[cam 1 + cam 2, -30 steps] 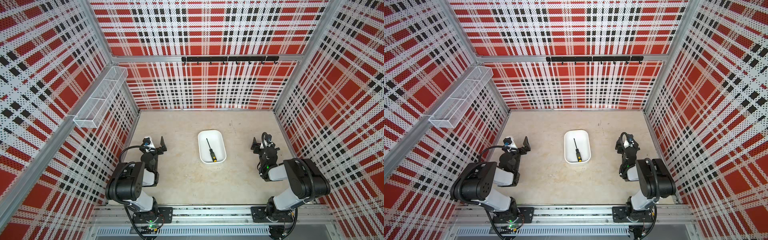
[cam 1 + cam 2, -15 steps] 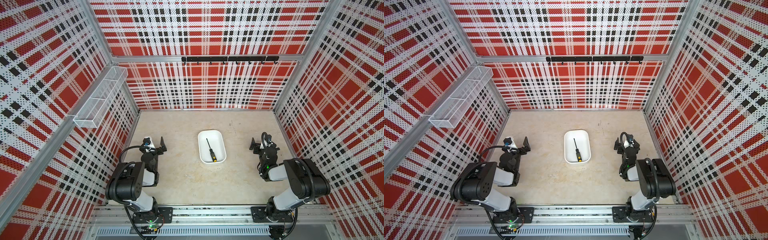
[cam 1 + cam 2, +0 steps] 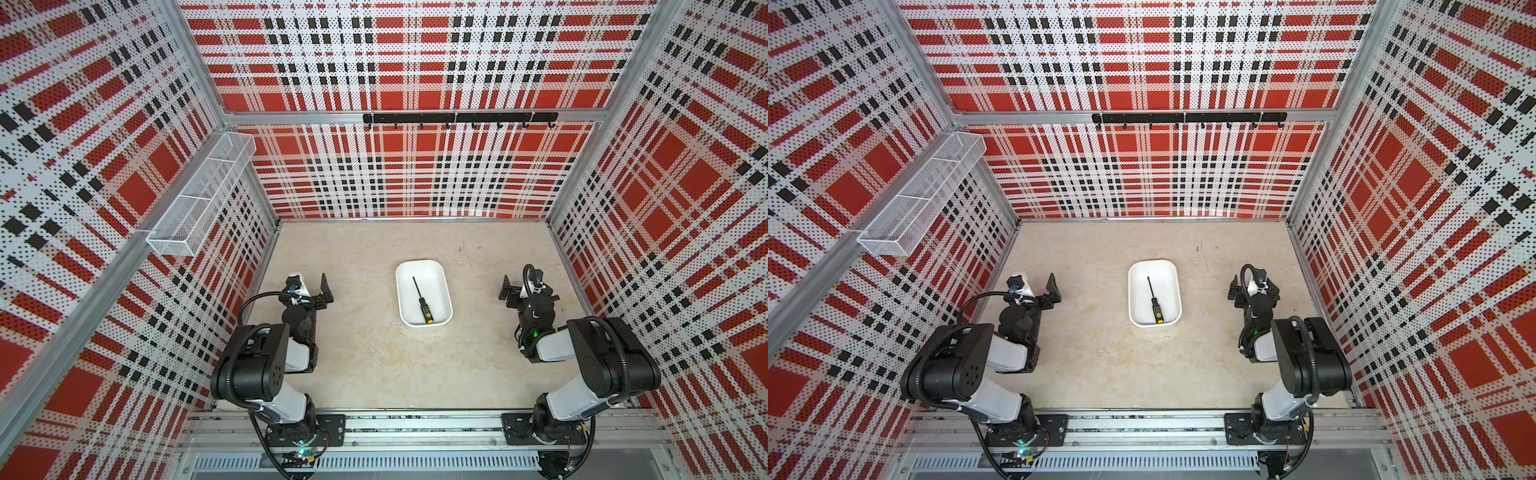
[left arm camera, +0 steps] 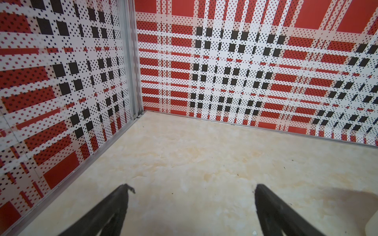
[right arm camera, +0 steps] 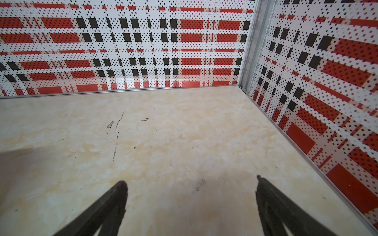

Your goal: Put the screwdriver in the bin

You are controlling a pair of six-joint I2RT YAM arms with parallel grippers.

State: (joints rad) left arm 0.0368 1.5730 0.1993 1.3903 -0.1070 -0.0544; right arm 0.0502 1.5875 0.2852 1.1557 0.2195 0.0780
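The left arm (image 3: 249, 365) and right arm (image 3: 611, 365) pair black rounded joint housings with white link shells. A black ribbed cable (image 3: 257, 297) loops over each. Black base plates (image 3: 332, 428) sit on the silver rail (image 3: 415, 428) at 6 o'clock. A green light (image 3: 535, 333) glows on the right arm. The left claw (image 4: 194, 190) and right claw (image 5: 190, 183) have slim, tapering black fingers (image 4: 114, 208).

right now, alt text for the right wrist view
The right end effector stands open, two black fingers over a beige floor with dark scuffs. Behind, red, white and black plaid walls meet at a corner.
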